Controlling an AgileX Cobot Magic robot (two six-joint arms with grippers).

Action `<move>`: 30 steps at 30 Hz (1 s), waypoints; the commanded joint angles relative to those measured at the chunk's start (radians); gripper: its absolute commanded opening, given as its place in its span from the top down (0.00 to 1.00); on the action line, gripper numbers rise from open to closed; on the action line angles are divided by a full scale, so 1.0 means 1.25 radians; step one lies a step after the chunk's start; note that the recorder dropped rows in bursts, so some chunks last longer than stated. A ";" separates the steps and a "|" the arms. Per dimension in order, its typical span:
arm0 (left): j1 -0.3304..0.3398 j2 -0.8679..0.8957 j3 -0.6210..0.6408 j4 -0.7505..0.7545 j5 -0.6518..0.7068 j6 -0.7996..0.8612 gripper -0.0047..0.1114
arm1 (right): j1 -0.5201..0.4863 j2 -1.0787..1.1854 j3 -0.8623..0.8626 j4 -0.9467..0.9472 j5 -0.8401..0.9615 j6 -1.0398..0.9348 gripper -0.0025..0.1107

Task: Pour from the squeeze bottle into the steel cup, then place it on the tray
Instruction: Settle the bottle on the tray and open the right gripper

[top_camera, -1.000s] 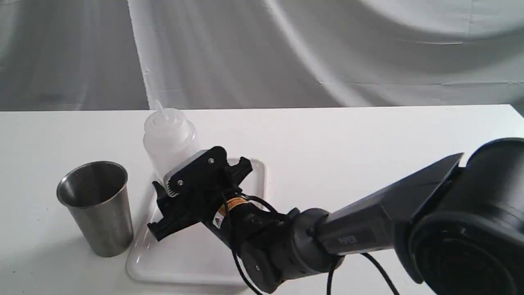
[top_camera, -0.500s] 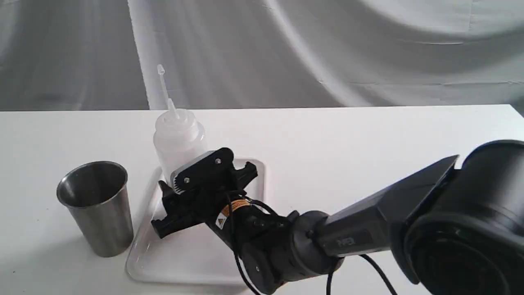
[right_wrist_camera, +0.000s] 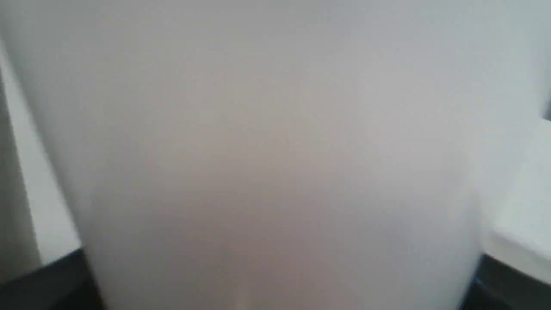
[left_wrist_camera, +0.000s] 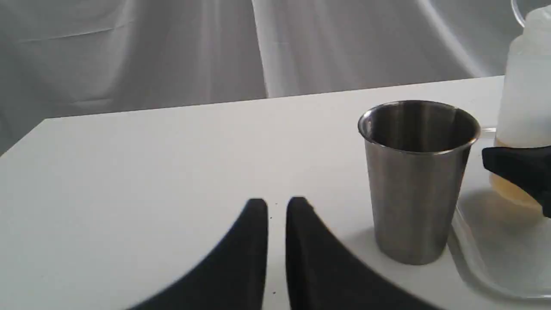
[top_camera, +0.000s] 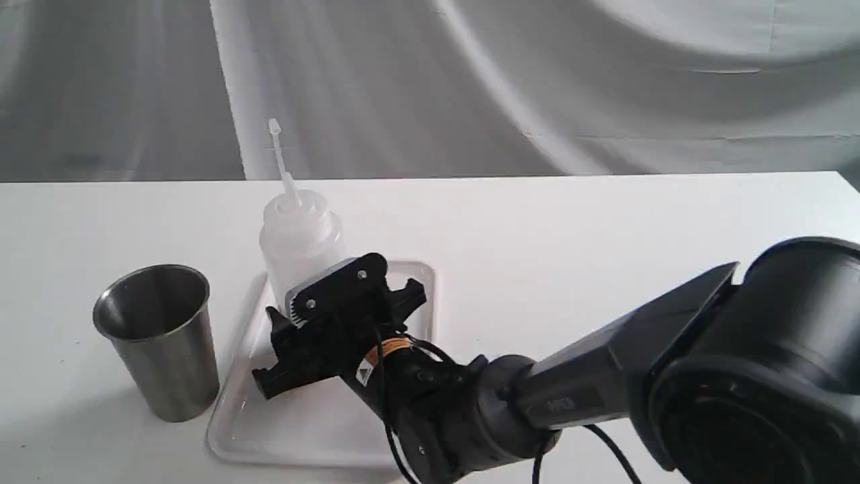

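On the white desk (top_camera: 605, 235), the right end effector (top_camera: 279, 339) clamps the leaning squeeze bottle (top_camera: 299, 235) over the tray (top_camera: 302, 430); letting go now could topple it.

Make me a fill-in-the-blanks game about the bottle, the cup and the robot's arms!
1. The bottle has its nozzle pointing ___.
2. The right tool is shut on the ___.
3. The cup stands on the table, right beside the white ___.
4. The left tool is holding ___.
Missing words: up; bottle; tray; nothing.
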 commanded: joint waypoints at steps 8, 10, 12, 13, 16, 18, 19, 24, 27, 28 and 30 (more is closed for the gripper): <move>0.002 -0.004 0.004 0.000 -0.006 -0.001 0.89 | 0.002 -0.001 -0.002 0.008 -0.026 0.005 0.98; 0.002 -0.004 0.004 0.000 -0.006 -0.001 0.89 | 0.002 0.004 -0.002 0.009 -0.026 0.005 0.98; 0.002 -0.004 0.004 0.000 -0.006 -0.001 0.89 | 0.002 0.010 -0.002 0.009 -0.028 0.005 0.98; 0.002 -0.004 0.004 0.000 -0.006 -0.001 0.89 | 0.002 0.012 -0.002 0.009 -0.028 0.005 0.98; 0.002 -0.004 0.004 0.000 -0.006 -0.001 0.89 | 0.002 0.014 -0.002 0.011 -0.030 0.005 0.98; 0.002 -0.004 0.004 0.000 -0.006 -0.001 0.89 | 0.002 0.014 -0.002 0.011 -0.030 0.005 0.98; 0.002 -0.004 0.004 0.000 -0.006 -0.001 0.89 | 0.002 0.014 -0.002 0.011 -0.030 0.005 0.98; 0.002 -0.004 0.004 0.000 -0.006 -0.001 0.89 | 0.002 0.014 -0.002 0.021 -0.030 0.005 0.98; 0.002 -0.004 0.004 0.000 -0.006 -0.001 0.89 | 0.002 0.014 -0.002 0.022 -0.030 0.005 0.98; 0.002 -0.004 0.004 0.000 -0.006 -0.001 0.89 | 0.002 0.014 -0.002 0.028 -0.030 0.005 0.97; 0.002 -0.004 0.004 0.000 -0.006 -0.001 0.89 | 0.002 0.014 -0.002 0.033 -0.028 0.005 0.94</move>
